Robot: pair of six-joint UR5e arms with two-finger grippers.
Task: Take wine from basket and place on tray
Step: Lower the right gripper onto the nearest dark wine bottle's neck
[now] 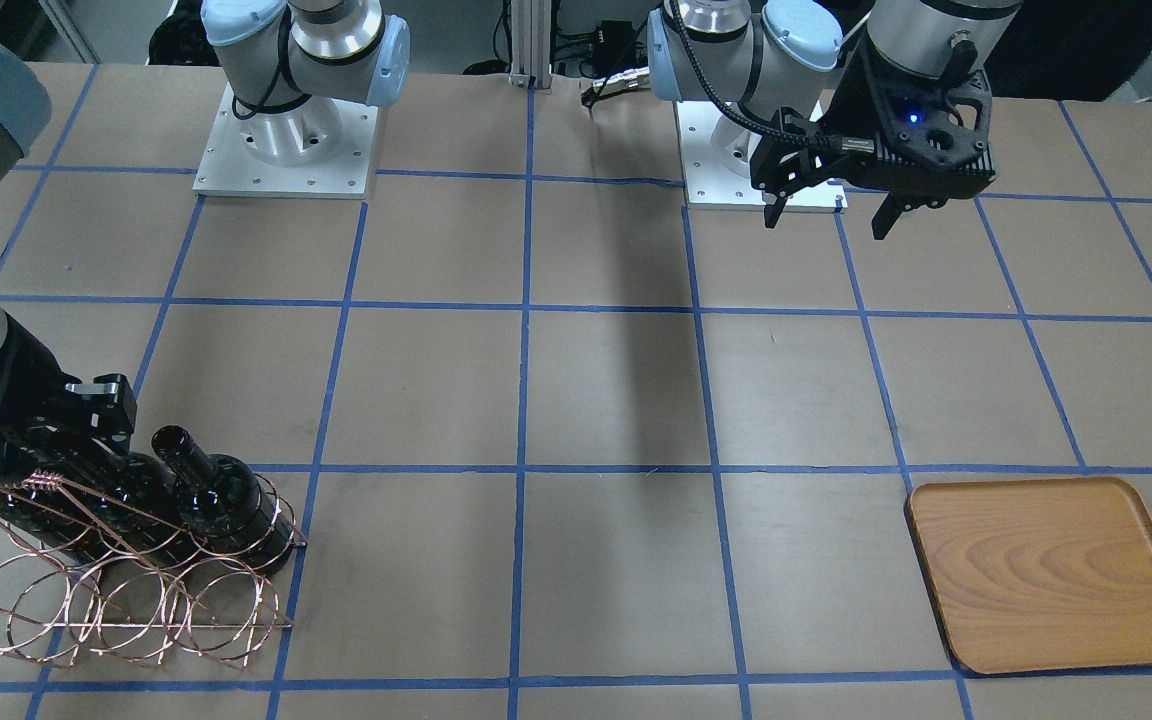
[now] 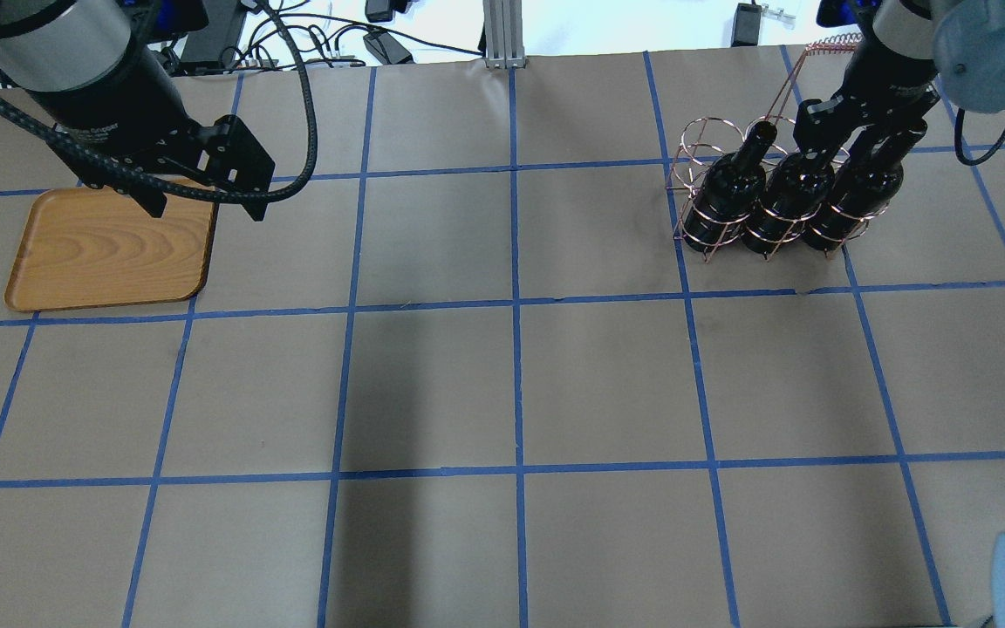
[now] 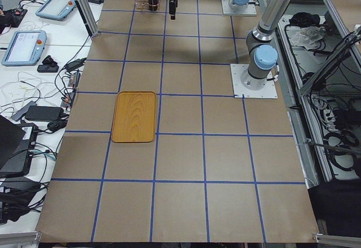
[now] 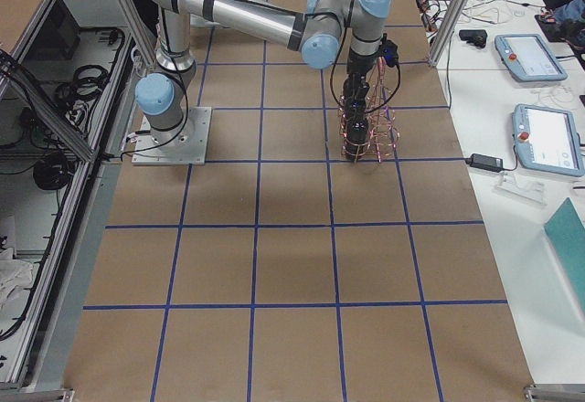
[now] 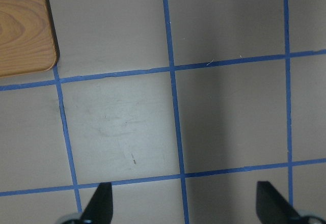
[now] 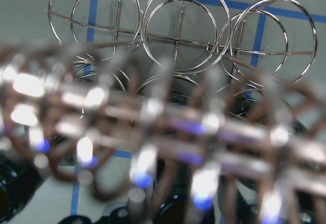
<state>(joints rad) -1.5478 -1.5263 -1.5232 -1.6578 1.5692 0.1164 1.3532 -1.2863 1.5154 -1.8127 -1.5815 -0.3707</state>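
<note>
Three black wine bottles (image 2: 729, 192) (image 2: 783, 202) (image 2: 856, 194) lean side by side in the copper wire basket (image 2: 701, 139) at the far right of the overhead view. My right gripper (image 2: 851, 139) is down at the necks of the middle and right bottles and looks open. The left bottle's neck (image 1: 181, 450) stands free. The right wrist view shows mostly the blurred coiled handle and the wire rings (image 6: 183, 35). The empty wooden tray (image 2: 101, 253) lies at the far left. My left gripper (image 2: 206, 209) hovers open and empty above the bare grid, clear of the tray.
Brown paper with a blue tape grid covers the table. The two arm bases (image 1: 286, 140) (image 1: 736, 150) and an aluminium post (image 1: 531, 40) stand at the robot's side. Desks with tablets (image 4: 539, 137) run along the operators' side.
</note>
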